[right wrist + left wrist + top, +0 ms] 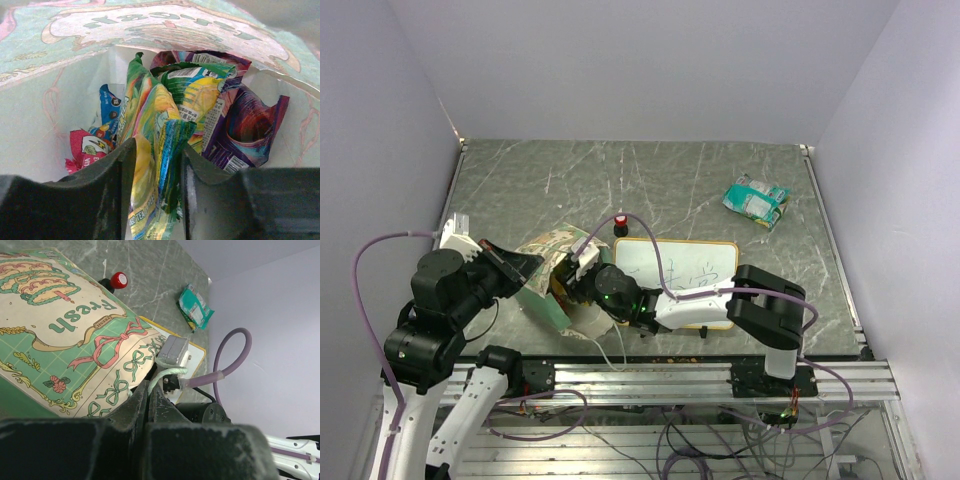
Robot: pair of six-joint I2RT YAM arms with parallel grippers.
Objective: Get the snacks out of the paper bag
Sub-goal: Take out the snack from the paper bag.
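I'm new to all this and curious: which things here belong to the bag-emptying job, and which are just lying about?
Part of the job: paper bag; snack packets inside it; green packets already out on the table.
Just lying about: whiteboard; red-topped knob.

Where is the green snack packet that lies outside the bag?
In the top view the green packet lies at the table's far right, beyond the whiteboard's right end and well apart from the paper bag.

I count one paper bag (548, 262), at least five snacks (155, 130) inside, one whiteboard (690, 262) and one knob (620, 222). Teal packets (756, 201) at two o'clock: number unclear.
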